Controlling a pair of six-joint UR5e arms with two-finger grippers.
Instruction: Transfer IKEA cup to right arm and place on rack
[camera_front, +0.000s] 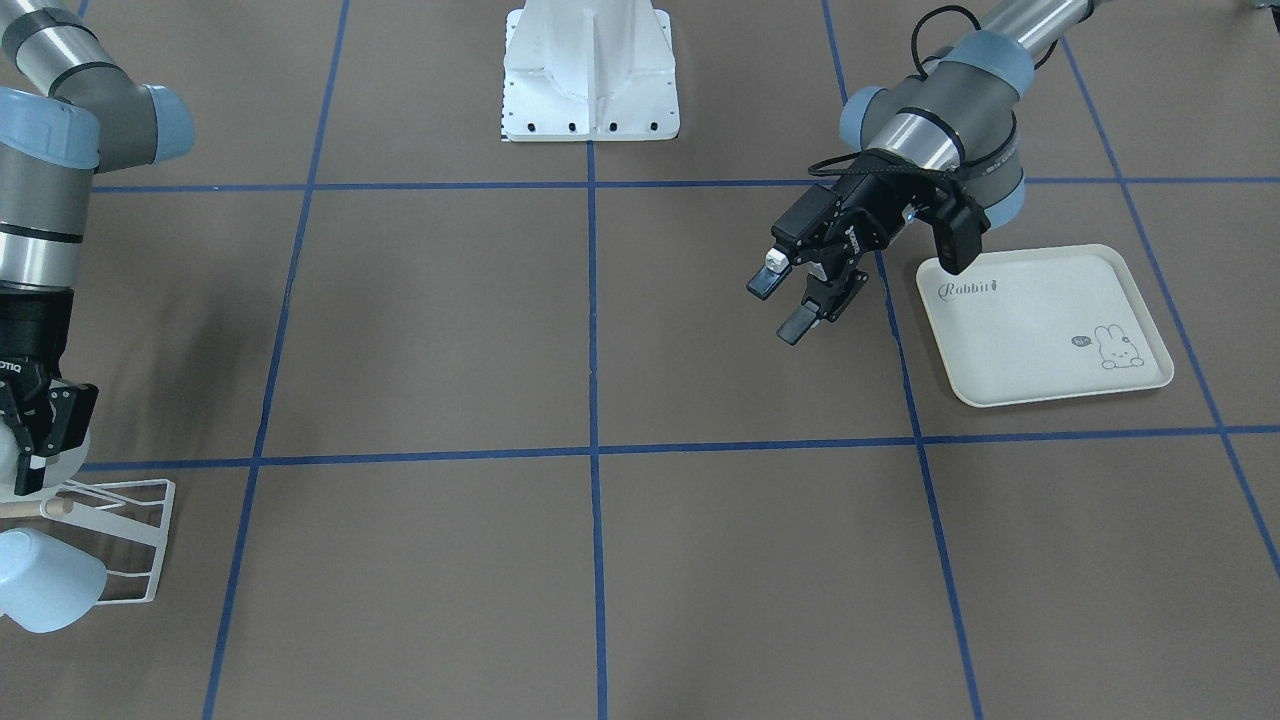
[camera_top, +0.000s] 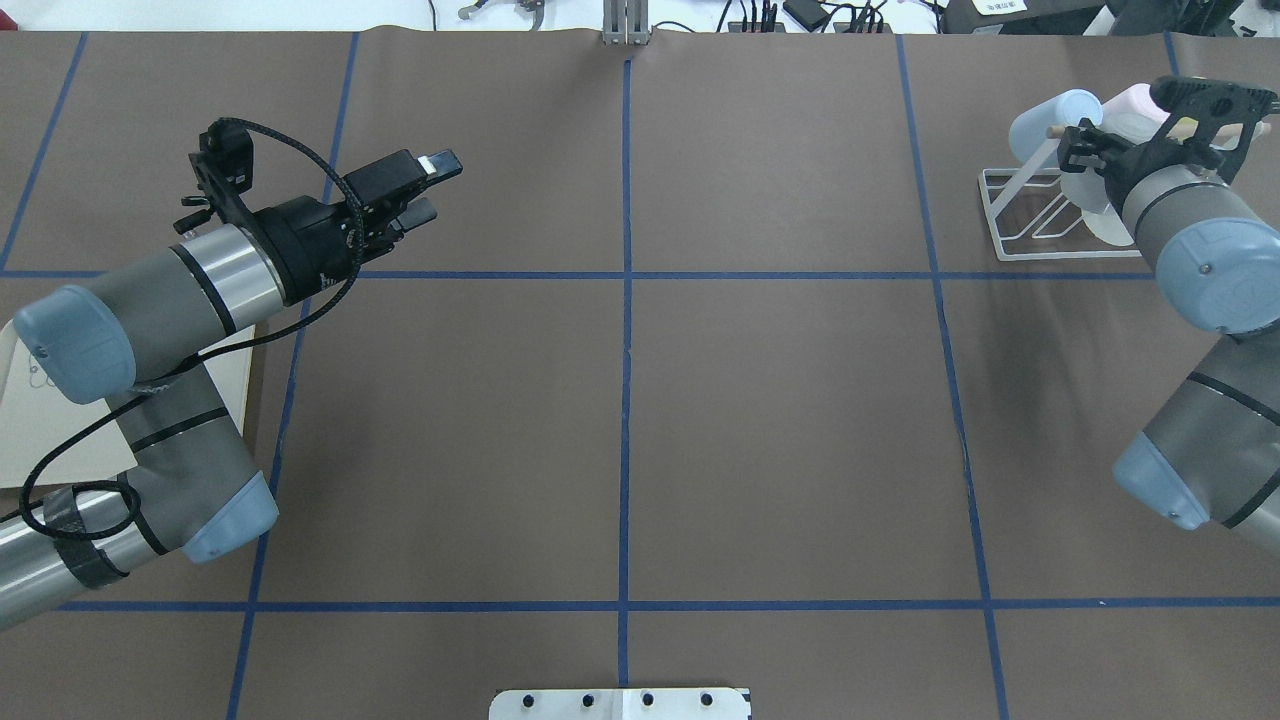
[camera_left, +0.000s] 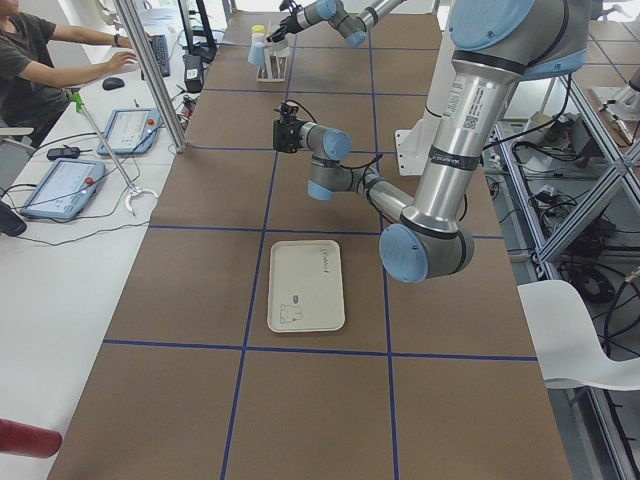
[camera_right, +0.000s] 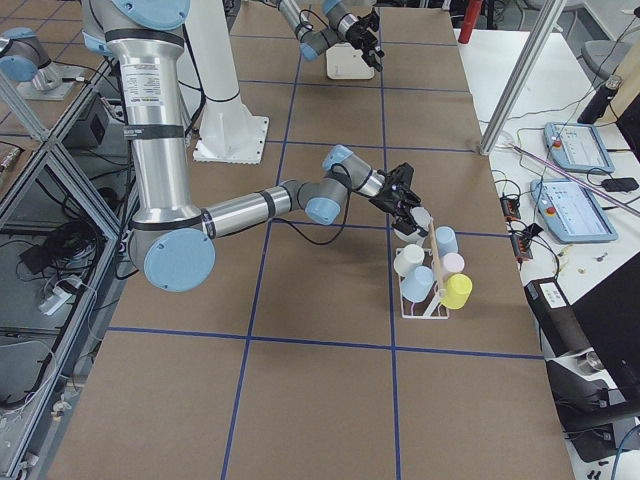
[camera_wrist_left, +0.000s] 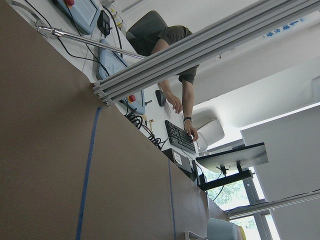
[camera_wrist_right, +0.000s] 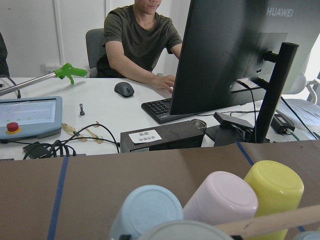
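Note:
My right gripper (camera_front: 35, 440) is over the white wire rack (camera_front: 140, 540) at the table's far right end. It is shut on a white IKEA cup (camera_front: 8, 455), held against the rack's wooden peg (camera_front: 30, 508). The cup also shows in the overhead view (camera_top: 1085, 205), the exterior right view (camera_right: 421, 217) and at the bottom of the right wrist view (camera_wrist_right: 182, 231). My left gripper (camera_front: 778, 307) is open and empty. It hangs above the table near the cream tray (camera_front: 1040, 330), far from the rack.
The rack holds several other cups: light blue (camera_wrist_right: 145, 210), pink (camera_wrist_right: 220, 197) and yellow (camera_wrist_right: 275, 187). The robot's white base (camera_front: 590, 80) stands at the table's middle edge. An operator sits at a desk beyond the far edge.

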